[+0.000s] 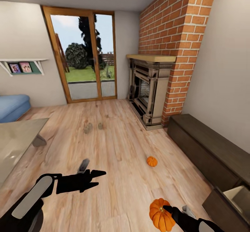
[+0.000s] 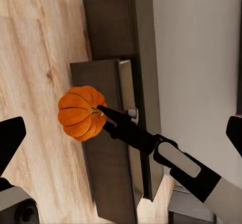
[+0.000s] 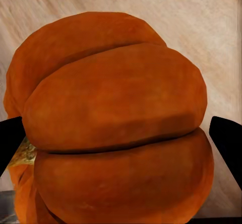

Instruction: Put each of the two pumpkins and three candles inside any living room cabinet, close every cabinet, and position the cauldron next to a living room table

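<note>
My right gripper is shut on an orange ribbed pumpkin, held above the wood floor near the dark-brown cabinet. In the left wrist view the same pumpkin hangs beside the cabinet's open drawer. It bulges between the black fingertips in the right wrist view. A second pumpkin lies on the floor ahead. Pale candles stand in a small group farther back. My left gripper is open and holds nothing. The cauldron is out of view.
A grey fireplace stands against the brick chimney beyond the cabinet. A glass table and a blue sofa are at the left. A glazed door closes the far wall. An open drawer juts out at the lower right.
</note>
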Robot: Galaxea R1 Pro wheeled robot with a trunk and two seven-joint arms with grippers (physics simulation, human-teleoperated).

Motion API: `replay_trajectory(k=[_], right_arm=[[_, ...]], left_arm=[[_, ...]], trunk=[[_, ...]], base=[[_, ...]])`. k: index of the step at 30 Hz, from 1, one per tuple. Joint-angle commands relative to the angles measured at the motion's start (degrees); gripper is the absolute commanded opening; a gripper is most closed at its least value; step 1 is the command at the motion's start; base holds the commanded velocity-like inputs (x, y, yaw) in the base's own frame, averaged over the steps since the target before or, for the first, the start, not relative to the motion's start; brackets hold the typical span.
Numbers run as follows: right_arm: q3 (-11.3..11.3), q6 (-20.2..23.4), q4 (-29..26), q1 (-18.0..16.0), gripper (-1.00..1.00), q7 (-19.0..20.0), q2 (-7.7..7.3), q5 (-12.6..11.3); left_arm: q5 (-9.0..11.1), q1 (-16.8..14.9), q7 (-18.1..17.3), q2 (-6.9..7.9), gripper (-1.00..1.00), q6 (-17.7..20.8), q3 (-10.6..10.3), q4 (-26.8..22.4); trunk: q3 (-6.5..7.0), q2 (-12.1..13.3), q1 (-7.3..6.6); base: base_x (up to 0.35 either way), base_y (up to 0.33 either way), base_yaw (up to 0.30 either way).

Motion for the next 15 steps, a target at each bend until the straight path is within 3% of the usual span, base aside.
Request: replay_trajectory(k=[1, 15], right_arm=[[0.1, 0.3, 0.0, -0.1, -1.0, 0.0, -0.02, -0.8], [0.1, 0.3, 0.0, -0.1, -1.0, 0.0, -0.04, -0.8]], left_arm=[[0.2, 0.0, 0.1, 0.06, 1.0, 0.1, 0.0, 0.0], [0.2, 0.0, 0.1, 0.04, 1.0, 0.1, 0.0, 0.0]], trunk=[[-0.09, 0.0, 0.03], [-0.4, 0.0, 0.03]], base=[[0.332, 0.0, -0.271], [0.332, 0.0, -0.268]])
